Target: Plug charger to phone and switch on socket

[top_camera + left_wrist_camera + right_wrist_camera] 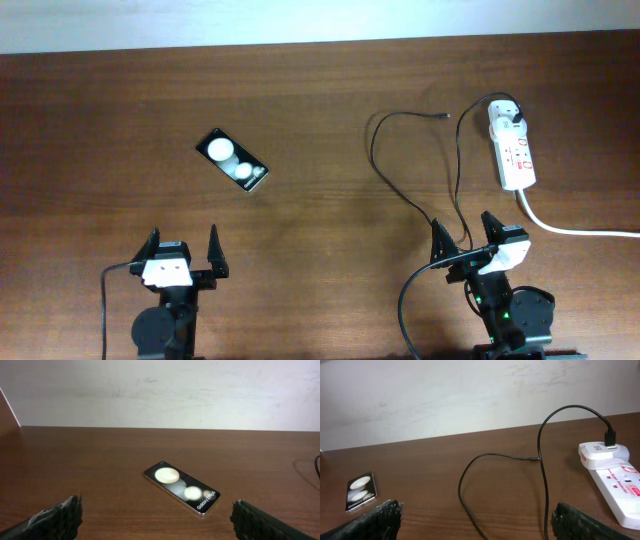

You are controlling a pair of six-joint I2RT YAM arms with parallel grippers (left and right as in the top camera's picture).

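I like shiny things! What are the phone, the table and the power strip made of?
Phone: smooth black face with a sheen, likely glass or glossy plastic. Its pale rim may be metal. Table: brown with wood grain, maybe veneer, and slightly shiny. Power strip: smooth white plastic, it seems.

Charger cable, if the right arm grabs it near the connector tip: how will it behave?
Likely floppy: the charger lies in loose curves, so its connector tip will probably droop beyond the grip. Probably light, being so thin. Its far end looks plugged in at the socket, so a long pull may tug the strip.
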